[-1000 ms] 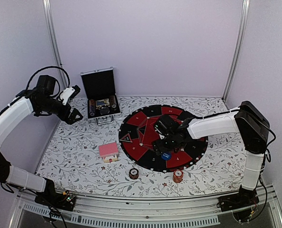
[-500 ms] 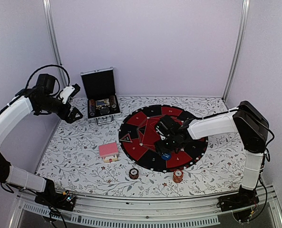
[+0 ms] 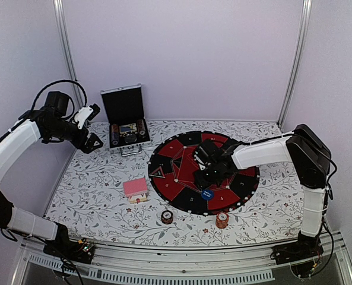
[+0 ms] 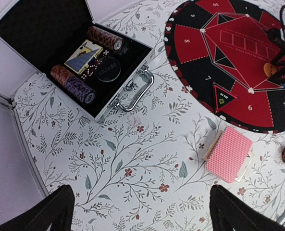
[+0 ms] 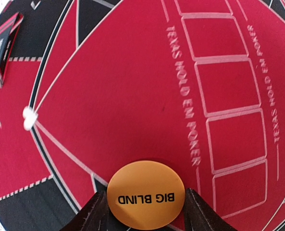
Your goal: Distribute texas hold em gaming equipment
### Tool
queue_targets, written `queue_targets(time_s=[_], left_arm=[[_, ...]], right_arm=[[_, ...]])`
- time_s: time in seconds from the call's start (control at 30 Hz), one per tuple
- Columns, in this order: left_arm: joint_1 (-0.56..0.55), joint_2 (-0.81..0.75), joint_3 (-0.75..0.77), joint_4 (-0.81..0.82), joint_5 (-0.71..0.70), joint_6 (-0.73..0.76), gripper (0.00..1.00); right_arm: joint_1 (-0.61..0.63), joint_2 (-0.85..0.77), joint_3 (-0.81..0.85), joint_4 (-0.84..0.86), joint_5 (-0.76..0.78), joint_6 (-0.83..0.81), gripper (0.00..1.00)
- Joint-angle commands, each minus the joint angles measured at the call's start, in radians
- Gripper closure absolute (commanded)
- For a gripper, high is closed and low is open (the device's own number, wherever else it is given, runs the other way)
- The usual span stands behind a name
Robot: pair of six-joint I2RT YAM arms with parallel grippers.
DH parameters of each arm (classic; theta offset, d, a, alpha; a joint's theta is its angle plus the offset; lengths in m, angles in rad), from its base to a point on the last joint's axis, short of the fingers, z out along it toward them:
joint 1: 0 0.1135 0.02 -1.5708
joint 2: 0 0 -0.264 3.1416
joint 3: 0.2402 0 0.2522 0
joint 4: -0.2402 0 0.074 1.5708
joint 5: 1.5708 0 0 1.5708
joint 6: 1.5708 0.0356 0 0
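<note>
Right end effector [image 5: 145, 214] pinches the orange button [image 5: 145, 192] at bottom centre of the wrist view, one finger against each side of its rim. It looks light, stiff and smooth, so likely to slip. The rim is the only hold. Behind it lies the red game mat [image 5: 132, 86]. Left end effector [image 4: 142, 207] hangs open.

Pale lilac walls [image 3: 181, 59] and metal posts [image 3: 66, 53] surround a floral tabletop [image 3: 98, 202]
</note>
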State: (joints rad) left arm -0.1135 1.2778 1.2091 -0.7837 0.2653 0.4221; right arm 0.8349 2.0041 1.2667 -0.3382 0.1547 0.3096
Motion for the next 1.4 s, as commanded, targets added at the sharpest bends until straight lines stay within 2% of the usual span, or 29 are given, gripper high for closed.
queue_targets(time_s=[0.0, 0.57, 0.93, 1.0, 1.13, 1.23, 1.37], left_arm=[[-0.012, 0.000, 0.023, -0.011, -0.001, 0.012, 0.00], [-0.017, 0.014, 0.030, -0.018, -0.006, 0.029, 0.00], [-0.032, 0.026, 0.026, -0.019, -0.007, 0.026, 0.00], [-0.034, 0.028, 0.026, -0.020, -0.010, 0.026, 0.00], [-0.035, 0.025, 0.024, -0.024, -0.012, 0.025, 0.00], [-0.036, 0.023, 0.024, -0.029, -0.012, 0.026, 0.00], [-0.037, 0.020, 0.025, -0.036, -0.015, 0.028, 0.00]], right_arm=[[-0.072, 0.066, 0.067, 0.020, 0.018, -0.035, 0.47], [-0.311, 0.304, 0.457, -0.013, 0.050, -0.128, 0.49], [-0.344, 0.407, 0.591, -0.032, 0.017, -0.161, 0.48], [-0.344, 0.417, 0.602, -0.036, 0.004, -0.165, 0.45], [-0.345, 0.409, 0.606, -0.050, 0.000, -0.164, 0.28], [-0.345, 0.373, 0.598, -0.061, 0.016, -0.162, 0.20], [-0.343, 0.274, 0.555, -0.086, 0.023, -0.148, 0.16]])
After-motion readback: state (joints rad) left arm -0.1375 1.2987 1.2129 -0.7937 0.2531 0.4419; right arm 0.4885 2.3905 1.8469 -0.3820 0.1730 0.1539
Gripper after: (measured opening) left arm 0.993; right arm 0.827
